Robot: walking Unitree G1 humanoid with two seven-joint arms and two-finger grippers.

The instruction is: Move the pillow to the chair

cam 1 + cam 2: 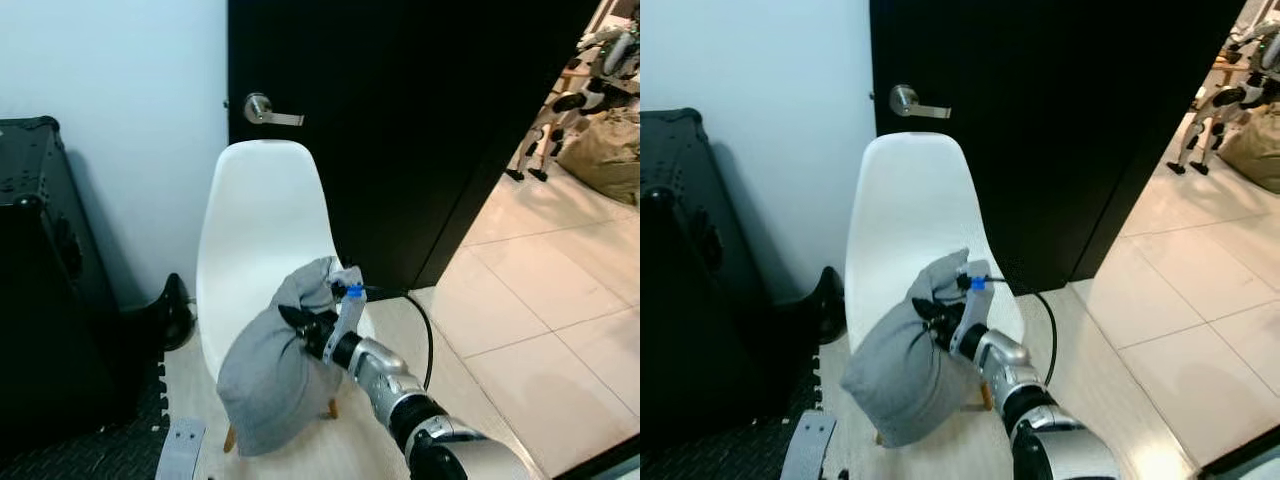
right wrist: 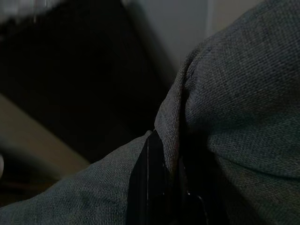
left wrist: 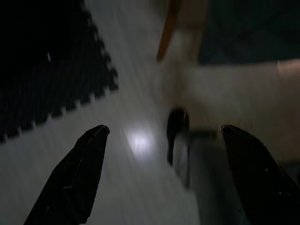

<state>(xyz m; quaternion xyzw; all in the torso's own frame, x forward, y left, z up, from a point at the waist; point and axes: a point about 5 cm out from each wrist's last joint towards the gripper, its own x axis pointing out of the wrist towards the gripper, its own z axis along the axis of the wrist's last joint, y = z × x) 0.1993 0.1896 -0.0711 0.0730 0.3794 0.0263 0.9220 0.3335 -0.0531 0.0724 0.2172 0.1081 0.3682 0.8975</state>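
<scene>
- The right gripper (image 1: 300,322) has its fingers clamped on a bunched fold of the grey pillow (image 1: 268,375), which hangs in front of the white chair (image 1: 262,230), its bulk sagging over and below the seat's front edge
- In the right wrist view one black finger (image 2: 149,187) is buried in the fabric, so the hold looks to be on cloth alone
- The left gripper (image 3: 159,173) hangs low over the floor, its fingers spread apart and holding nothing
- Risk: most of the pillow's weight seems to hang forward of the seat; let go here and it would likely slide off onto the floor (image 1: 540,300) rather than settle
- Risk: the pinch on a loose fold could slip if the arm swings, since the soft filling shifts under its own weight
- Risk: pushing the pillow in hard could shove the light chair back toward the dark door (image 1: 400,130) just behind it
- Room: the seat and backrest are bare, with space to lift up and inward; a black case (image 1: 45,270) stands close on the robot's left, tiled floor lies open on the right
</scene>
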